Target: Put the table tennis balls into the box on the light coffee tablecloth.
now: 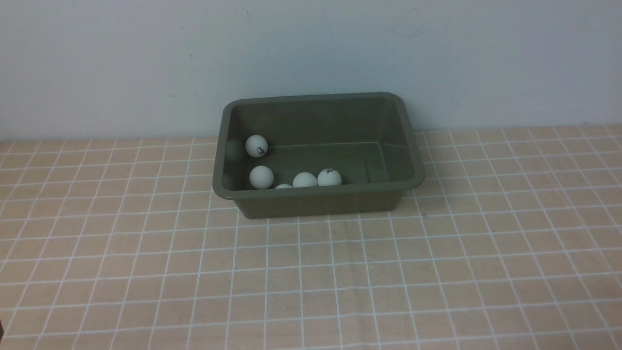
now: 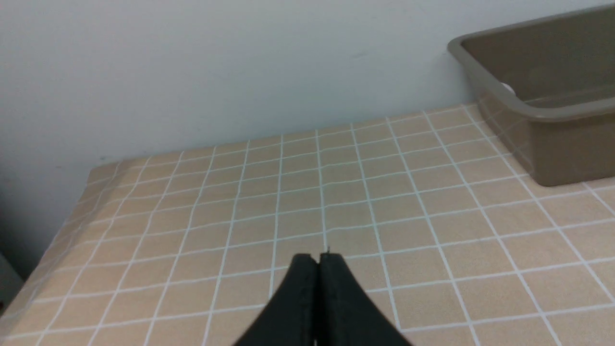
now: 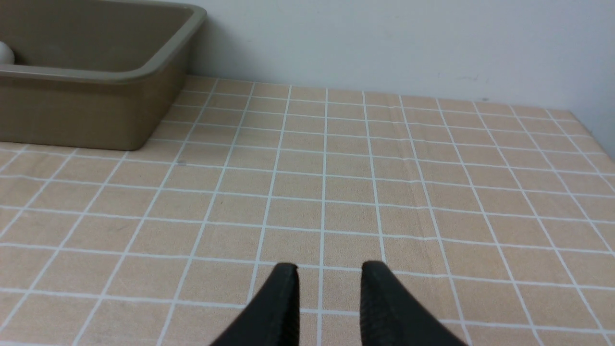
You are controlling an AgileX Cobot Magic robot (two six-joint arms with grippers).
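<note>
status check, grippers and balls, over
Left gripper shut, empty. Right gripper open, empty. Five balls visible in box, none on tablecloth. Nothing in the way.

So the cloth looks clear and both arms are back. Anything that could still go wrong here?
1. Only five table tennis balls show in the box; the near wall hides part of the floor, so the count may be off.
2. The balls lie loose toward the box's left side and could bounce if another drops in.
3. The right gripper has empty, parted fingers above the light coffee tablecloth.
</note>
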